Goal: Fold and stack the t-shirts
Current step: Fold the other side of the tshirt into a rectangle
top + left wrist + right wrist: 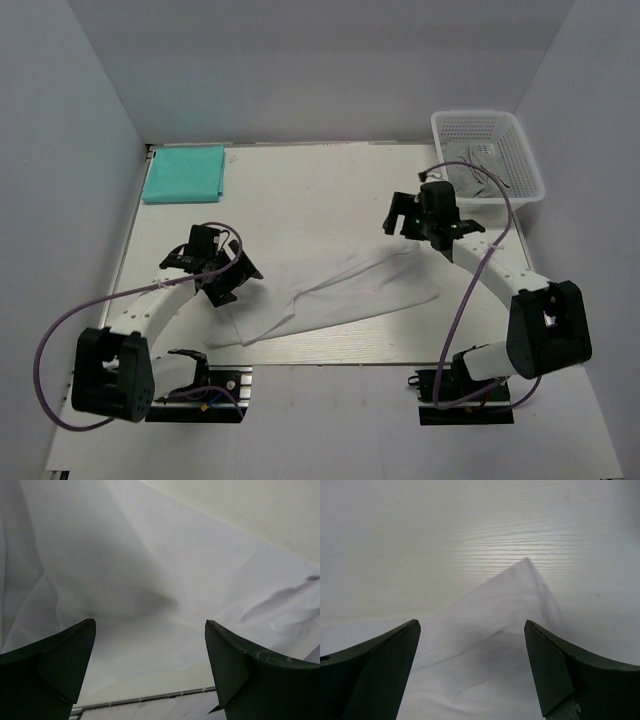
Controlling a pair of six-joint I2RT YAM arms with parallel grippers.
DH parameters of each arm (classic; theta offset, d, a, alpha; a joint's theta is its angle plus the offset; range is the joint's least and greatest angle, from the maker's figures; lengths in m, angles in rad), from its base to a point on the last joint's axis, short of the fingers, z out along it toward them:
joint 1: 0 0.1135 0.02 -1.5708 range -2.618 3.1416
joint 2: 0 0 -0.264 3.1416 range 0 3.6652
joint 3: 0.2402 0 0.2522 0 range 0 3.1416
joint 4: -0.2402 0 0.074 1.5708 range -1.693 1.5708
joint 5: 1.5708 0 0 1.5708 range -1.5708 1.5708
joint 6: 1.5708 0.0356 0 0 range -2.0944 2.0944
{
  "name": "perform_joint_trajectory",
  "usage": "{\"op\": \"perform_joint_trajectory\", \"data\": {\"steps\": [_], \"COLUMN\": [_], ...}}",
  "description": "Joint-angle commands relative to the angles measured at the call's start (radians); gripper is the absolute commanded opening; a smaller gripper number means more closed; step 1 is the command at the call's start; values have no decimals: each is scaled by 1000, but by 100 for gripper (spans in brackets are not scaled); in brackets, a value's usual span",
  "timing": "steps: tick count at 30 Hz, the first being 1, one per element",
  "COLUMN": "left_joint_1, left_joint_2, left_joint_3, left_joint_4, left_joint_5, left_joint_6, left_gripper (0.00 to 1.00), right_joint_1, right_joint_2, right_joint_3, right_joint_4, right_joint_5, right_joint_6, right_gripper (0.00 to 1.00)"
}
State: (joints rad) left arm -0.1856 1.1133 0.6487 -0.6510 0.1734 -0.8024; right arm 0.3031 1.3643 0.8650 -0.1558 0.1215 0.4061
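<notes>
1. The white t-shirt [340, 295] is lying on the table [320, 200] as a long, rumpled band. Its long axis is running on a slant from the near-left to the far-right.
2. The left gripper [228, 283] is hanging over the near-left end of that band. In its wrist view the two fingers are standing wide apart with nothing between them, and white cloth is filling the view beneath.
3. The right gripper [405, 232] is sitting at the far-right end. Its jaws are also spread and holding nothing. In its wrist view a pointed corner of the white cloth is reaching out ahead of the fingers onto bare tabletop.
4. Each arm is therefore nearer its own end of the shirt. I am judging that the coming grasp depends on each claw dropping straight onto the cloth below it. Neither would be reaching across.
5. The teal t-shirt [185, 172] is resting as a flat folded rectangle in the far-left corner, well apart from both claws.
6. I am counting two t-shirts, one white and one teal, and two grippers.
7. I am also counting one white mesh basket [520, 150] in the far-right corner. A pale grey cloth [480, 178] is lying inside it, and I cannot tell what kind it is.
</notes>
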Motion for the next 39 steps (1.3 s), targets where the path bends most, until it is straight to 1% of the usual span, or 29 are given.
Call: {"op": "perform_joint_trajectory", "data": {"steps": [1, 2, 3, 4, 5, 7, 8, 11, 13, 14, 16, 18, 19, 20, 21, 23, 24, 27, 29, 30, 32, 33, 39], "left_joint_1": [0, 0, 0, 0, 0, 0, 0, 0, 0, 9, 9, 9, 9, 9, 9, 9, 9, 9, 9, 9, 18, 18, 18], "left_joint_2": [83, 142, 169, 189, 221, 233, 233, 233, 233, 233, 233, 233, 233, 233, 233, 233, 233, 243, 252, 263, 275, 275, 303], "left_joint_3": [-15, -15, -15, -15, -15, -24, -40, -69, -69, -69, -69, -69, -69, -69, -69, -69, -69, -78, -78, -78, -78, -78, -60], "left_joint_4": [201, 202, 212, 200, 200, 191, 191, 191, 177, 166, 154, 134, 134, 125, 125, 125, 125, 116, 116, 116, 105, 105, 94], "left_joint_5": [34, 34, 34, 19, 3, -9, -9, -34, -55, -55, -78, -107, -107, -120, -129, -129, -129, -138, -149, -149, -159, -160, -169], "left_joint_6": [9, 9, 9, 9, 9, 9, 9, 9, 9, 9, 9, 9, 9, 9, 9, 9, 9, 9, 9, 9, 9, 9, 19], "left_gripper": [100, 100, 100, 100, 100, 100, 100, 100, 100, 100, 100, 100, 100, 100, 100, 100, 100, 100, 100, 100, 100, 100, 100], "right_joint_1": [60, 94, 108, 152, 166, 218, 232, 281, 307, 327, 353, 372, 373, 376, 375, 369, 364, 357, 353, 349, 337, 324, 271], "right_joint_2": [68, 140, 159, 180, 227, 252, 277, 312, 346, 358, 392, 420, 426, 430, 435, 434, 433, 429, 427, 427, 427, 426, 368], "right_joint_3": [133, 155, 170, 211, 224, 264, 269, 279, 285, 296, 308, 325, 333, 333, 335, 332, 325, 325, 322, 324, 322, 321, 240], "right_joint_4": [111, 63, 55, 27, 13, -45, -60, -109, -154, -162, -221, -266, -310, -324, -336, -379, -389, -454, -474, -503, -556, -564, -536], "right_joint_5": [-247, -232, -232, -197, -178, -126, -44, 79, 122, 182, 236, 361, 421, 447, 522, 550, 625, 694, 719, 739, 771, 777, 770], "right_joint_6": [-119, -119, -137, -147, -168, -205, -217, -253, -262, -262, -251, -224, -204, -175, -153, -92, -76, -10, 19, 67, 95, 135, 177], "right_gripper": [90, 90, 90, 90, 90, 90, 90, 90, 90, 90, 90, 90, 90, 90, 90, 90, 90, 90, 90, 90, 90, 90, 90]}}
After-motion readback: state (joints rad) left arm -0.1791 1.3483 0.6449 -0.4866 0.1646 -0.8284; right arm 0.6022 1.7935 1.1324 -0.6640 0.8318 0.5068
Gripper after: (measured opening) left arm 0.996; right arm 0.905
